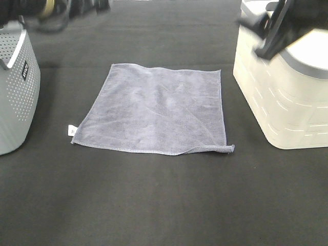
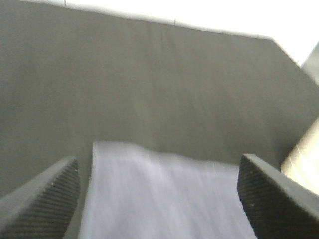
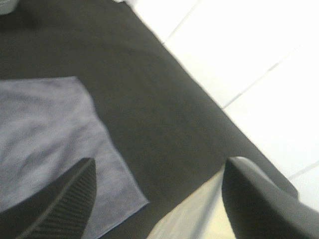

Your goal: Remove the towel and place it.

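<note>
One towel (image 1: 154, 108) lies spread flat on the dark table (image 1: 164, 205), between a grey perforated basket (image 1: 15, 87) at the left and a cream bin (image 1: 279, 97) at the right, its white tag (image 1: 72, 130) at the near-left corner. It lies below and ahead of both grippers, roughly square with no clear long axis. The left gripper (image 2: 159, 199) and right gripper (image 3: 159, 199) both hang wide open, holding nothing; neither looks clearly nearer.

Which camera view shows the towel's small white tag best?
The exterior high view: the whole towel lies flat there, with the white tag at its near left corner. The left wrist view shows only a blurred part of the towel, and the right wrist view one side and corner; neither shows the tag.
</note>
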`<move>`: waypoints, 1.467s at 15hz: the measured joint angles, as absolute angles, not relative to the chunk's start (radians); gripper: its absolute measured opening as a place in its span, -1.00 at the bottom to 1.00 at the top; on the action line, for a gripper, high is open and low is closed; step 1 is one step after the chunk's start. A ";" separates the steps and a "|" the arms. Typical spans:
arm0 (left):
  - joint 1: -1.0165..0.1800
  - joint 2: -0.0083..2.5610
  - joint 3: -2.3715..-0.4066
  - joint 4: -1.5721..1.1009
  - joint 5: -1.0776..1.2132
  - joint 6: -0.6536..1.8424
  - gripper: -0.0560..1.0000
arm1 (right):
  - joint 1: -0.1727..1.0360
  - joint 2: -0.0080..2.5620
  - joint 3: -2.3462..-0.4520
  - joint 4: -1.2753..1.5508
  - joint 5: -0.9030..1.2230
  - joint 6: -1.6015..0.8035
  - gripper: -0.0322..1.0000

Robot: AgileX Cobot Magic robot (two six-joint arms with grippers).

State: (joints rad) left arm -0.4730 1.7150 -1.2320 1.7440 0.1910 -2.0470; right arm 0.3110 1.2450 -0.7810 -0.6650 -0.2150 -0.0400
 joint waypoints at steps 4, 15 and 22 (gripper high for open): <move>-0.467 1.715 -1.417 1.577 0.484 -1.470 0.57 | 0.300 1.254 -0.969 -0.428 -0.009 -0.080 0.41; -0.104 1.713 -1.752 0.102 0.910 -0.180 0.53 | 0.132 1.653 -1.770 -0.234 1.031 0.078 0.41; -0.101 1.634 -1.776 0.084 1.209 -0.064 0.53 | 0.132 1.612 -1.849 -0.211 1.219 0.042 0.41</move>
State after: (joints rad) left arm -0.1010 1.6340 -1.7760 0.0840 1.2090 -0.0640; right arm 0.1320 1.6120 -1.8490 -0.2110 1.2190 0.0420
